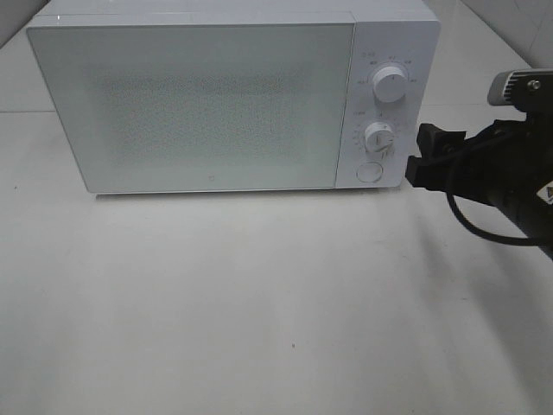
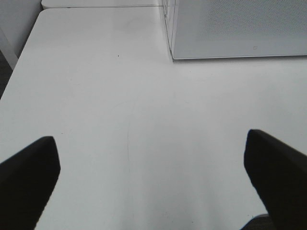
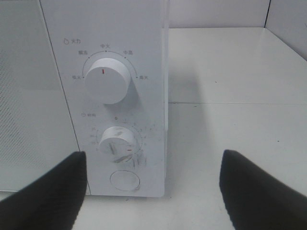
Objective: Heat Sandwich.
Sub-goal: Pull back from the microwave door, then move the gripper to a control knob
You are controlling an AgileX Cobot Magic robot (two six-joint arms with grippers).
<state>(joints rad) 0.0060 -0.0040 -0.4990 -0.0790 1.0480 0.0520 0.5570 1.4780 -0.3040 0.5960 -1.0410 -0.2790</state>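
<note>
The white microwave [image 1: 199, 95] stands at the back of the table with its door shut. The sandwich is out of view. My right gripper [image 1: 416, 157] hangs open just right of the control panel, level with the lower knob [image 1: 379, 137] and the round button [image 1: 369, 171]. In the right wrist view the right gripper [image 3: 153, 158] faces the panel's right edge, with the upper knob [image 3: 106, 79], lower knob [image 3: 116, 143] and button [image 3: 125, 180] ahead and nothing between the fingers. My left gripper [image 2: 151, 139] is open and empty over bare table, with the microwave's corner [image 2: 240, 28] far ahead.
The white table [image 1: 259, 303] stretches in front of the microwave. Its left edge [image 2: 19, 72] shows in the left wrist view. A plain wall lies behind the microwave.
</note>
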